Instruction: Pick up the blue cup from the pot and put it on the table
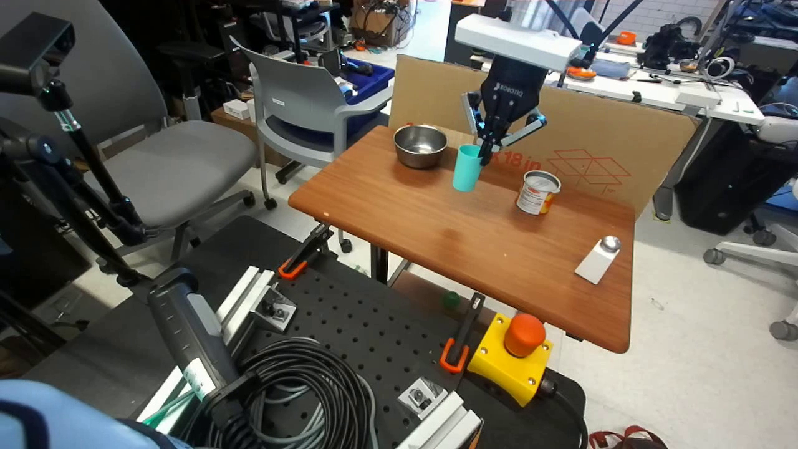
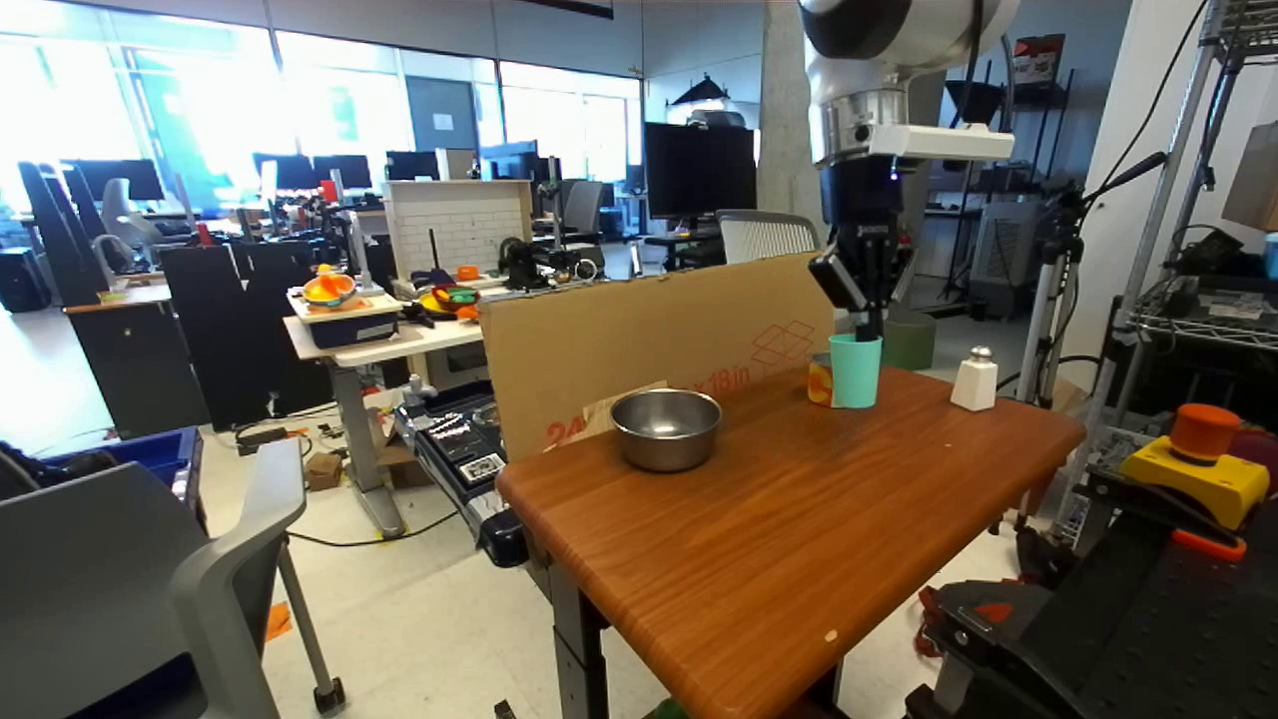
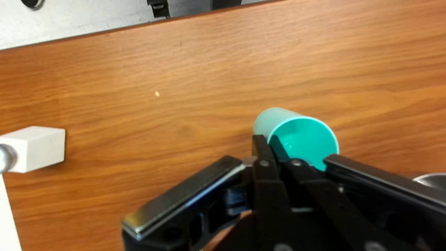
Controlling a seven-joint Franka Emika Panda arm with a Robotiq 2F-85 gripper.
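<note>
The teal-blue cup [image 1: 466,169] hangs upright from my gripper [image 1: 485,156], seemingly a little above the table [image 1: 374,187]. My gripper is shut on the cup's rim, with one finger inside and one outside, as the wrist view shows at the fingertips [image 3: 268,139] and the cup [image 3: 306,139]. In an exterior view the cup [image 2: 856,371] overlaps the can behind it. The silver pot [image 1: 420,146] stands on the table beside the cup; it also shows in an exterior view [image 2: 666,429]. Only its rim [image 3: 433,179] shows in the wrist view.
A can with a white and orange label [image 1: 538,192] stands on the table near the cup. A white shaker with a metal top [image 1: 598,260] stands toward the table's end. A cardboard sheet [image 1: 592,137] stands along the back edge. A yellow emergency-stop box [image 1: 511,358] sits at the front.
</note>
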